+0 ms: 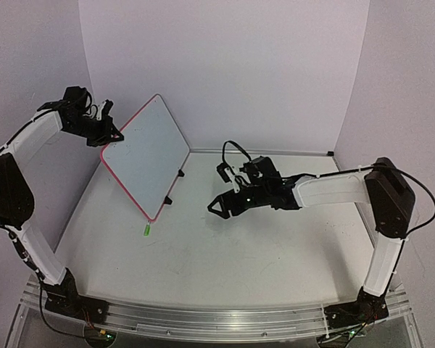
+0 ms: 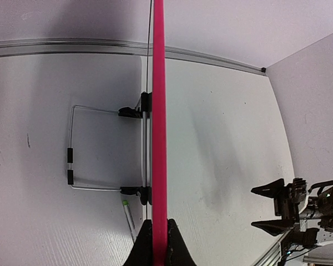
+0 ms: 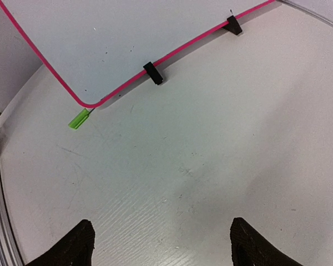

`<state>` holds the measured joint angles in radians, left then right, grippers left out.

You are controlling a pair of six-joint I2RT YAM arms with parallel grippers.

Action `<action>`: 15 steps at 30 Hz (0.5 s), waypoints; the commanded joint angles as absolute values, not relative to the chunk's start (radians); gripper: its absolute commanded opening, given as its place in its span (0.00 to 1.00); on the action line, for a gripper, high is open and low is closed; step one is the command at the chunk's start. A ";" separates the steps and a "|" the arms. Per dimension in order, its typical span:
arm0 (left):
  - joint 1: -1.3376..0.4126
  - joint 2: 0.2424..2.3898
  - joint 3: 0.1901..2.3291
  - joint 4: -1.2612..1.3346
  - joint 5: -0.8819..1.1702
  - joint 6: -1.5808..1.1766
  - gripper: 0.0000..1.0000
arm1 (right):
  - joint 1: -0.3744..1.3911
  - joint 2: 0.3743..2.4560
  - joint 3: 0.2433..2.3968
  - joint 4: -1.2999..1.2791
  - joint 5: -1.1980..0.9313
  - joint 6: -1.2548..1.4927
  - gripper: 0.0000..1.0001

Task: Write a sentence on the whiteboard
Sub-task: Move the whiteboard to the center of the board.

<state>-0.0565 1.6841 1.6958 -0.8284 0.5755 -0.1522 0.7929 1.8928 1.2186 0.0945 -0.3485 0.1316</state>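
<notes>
Whiteboard stands tilted on the left of the table; it looks thin, light, stiff and slick, so its pink rim seems the best place to hold. Nearest lies one green-capped pen, by the board's low corner; the right claw hangs wide open, holding nothing; two black feet prop the one board; farthest, the left claw is closed tight on its top corner.

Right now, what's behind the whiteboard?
A thin wire stand is clipped behind the whiteboard. A green-tipped pen lies under its corner, mostly covered from the front.
</notes>
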 commanded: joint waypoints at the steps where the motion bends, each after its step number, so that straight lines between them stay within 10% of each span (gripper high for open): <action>1: -0.145 1.723 1.754 -0.904 0.760 -0.137 0.00 | 0.798 1.786 1.167 0.153 -0.262 0.144 0.81; 15: -0.262 1.758 1.848 -0.961 0.932 -0.112 0.00 | 0.777 1.711 1.072 0.203 -0.185 0.162 0.83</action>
<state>-0.1826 1.7524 1.7914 -0.8807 0.6553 -0.0902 0.7918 1.7493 1.0957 0.1440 -0.2137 0.1435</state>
